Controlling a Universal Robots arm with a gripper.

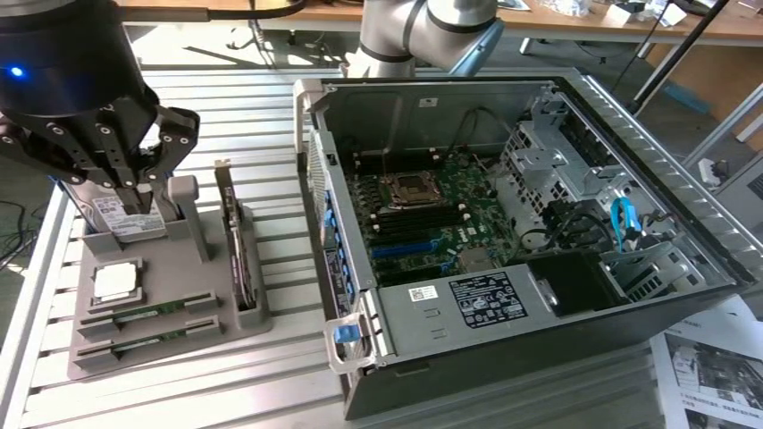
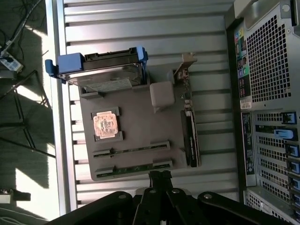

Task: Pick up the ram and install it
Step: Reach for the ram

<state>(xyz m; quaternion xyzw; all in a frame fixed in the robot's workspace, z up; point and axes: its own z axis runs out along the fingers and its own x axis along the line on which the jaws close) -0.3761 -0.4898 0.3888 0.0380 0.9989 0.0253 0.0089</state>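
Observation:
Two ram sticks lie in slots at the front of the grey holder tray (image 1: pixel 191 344): one ram stick (image 1: pixel 149 314) and a second (image 1: pixel 146 340) beside it. In the wrist view they show as thin green strips, ram (image 2: pixel 132 150) and ram (image 2: pixel 133 167). My gripper (image 1: pixel 129 189) hangs above the back of the tray, in front of the hard drive, well clear of the sticks. Its fingers (image 2: pixel 160 177) are shut together with nothing between them.
The tray also holds a hard drive (image 2: pixel 101 70) in a blue bracket, a square processor chip (image 1: pixel 116 281) and an upright dark expansion card (image 1: pixel 238 255). The open computer case (image 1: pixel 667 152) with its motherboard (image 1: pixel 435 210) lies at the exterior view's right. Papers (image 1: pixel 716 375) lie beside it.

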